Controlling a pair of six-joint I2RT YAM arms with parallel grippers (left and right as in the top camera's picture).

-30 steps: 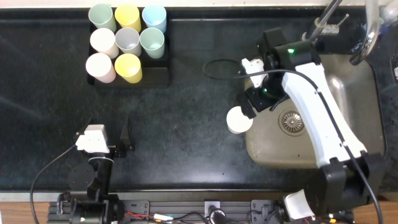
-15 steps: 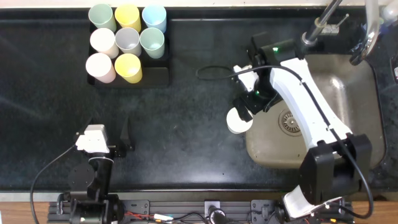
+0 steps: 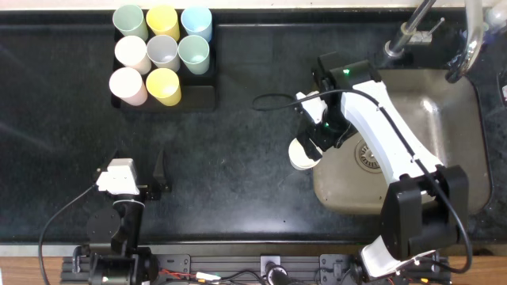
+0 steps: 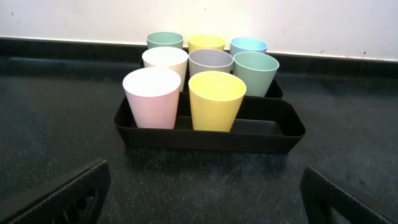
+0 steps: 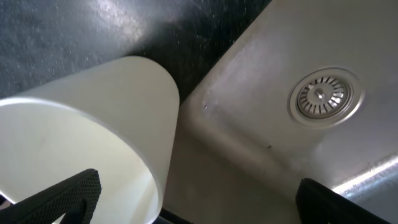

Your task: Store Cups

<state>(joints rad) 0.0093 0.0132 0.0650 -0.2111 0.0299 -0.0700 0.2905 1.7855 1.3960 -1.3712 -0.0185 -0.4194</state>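
**First:** How were the right jaws set?

**Second:** The right jaws were spread wide and pinched nothing. One of their fingers [image 5: 56, 196] lay across the mouth of the white cup [image 5: 106, 118]. The other finger [image 5: 351, 199] was well apart from it, over the sink [image 5: 249, 162]. Whether the near finger touched the cup could not be told.

**First:** And where was that cup?

**Second:** It was at the sink's left rim, partly over the dark worktop [image 5: 124, 31] and partly over the steel, at the worktop's right end. Whether it stood on the rim or hung above it could not be told. The drain [image 5: 323, 96] lay farther into the basin.

**First:** What of the left jaws?

**Second:** The left jaws were spread too and held nothing. They were well above the worktop, about midway between its front and back, on the left side, and they faced the tray [image 4: 273, 134].

**First:** What did the tray hold?

**Second:** It was a black tray in the worktop's far left corner, with eight cups upright in it.
- **Back row:** a green cup [image 4: 165, 40], a yellow cup [image 4: 206, 42] and a blue cup [image 4: 249, 45].
- **Middle row:** a cream cup [image 4: 165, 61], a grey cup [image 4: 210, 62] and a second green cup [image 4: 255, 68].
- **Front row:** a pink cup [image 4: 152, 99] and a second yellow cup [image 4: 216, 102], with bare tray floor just beside the latter.
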